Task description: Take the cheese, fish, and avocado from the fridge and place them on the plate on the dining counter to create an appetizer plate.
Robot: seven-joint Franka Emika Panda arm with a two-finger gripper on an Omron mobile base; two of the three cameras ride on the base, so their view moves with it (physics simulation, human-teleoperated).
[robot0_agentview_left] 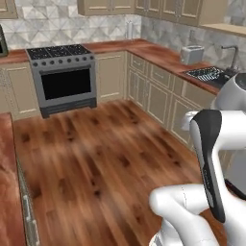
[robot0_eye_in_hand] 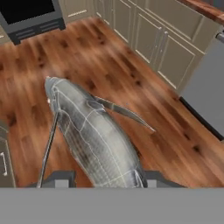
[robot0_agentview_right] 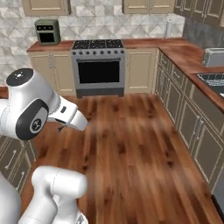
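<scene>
Fish: we see the fish (robot0_eye_in_hand: 94,140) in the hand view, clamped in the pincer (robot0_eye_in_hand: 103,177), hanging over the wood floor (robot0_eye_in_hand: 144,87).
Pincer state: clenched on the fish near its lower end; the tips sit on either side of the body.
Long axis: the fish runs lengthwise away from the pincer, toward the upper left of the hand view, with a thin fin sticking out to the right.
Relation that counts: the fish goes ahead of the pincer, so we judge its far end will reach the plate first.
Surroundings: stove (robot0_agentview_left: 65,77) at the far wall, cabinets (robot0_agentview_right: 192,122) on the right.
Desk: a reddish-brown edge (robot0_agentview_left: 7,182) at the left of the left base view is probably the dining desk.
Stage: we judge fish in transit, not yet placed.
</scene>
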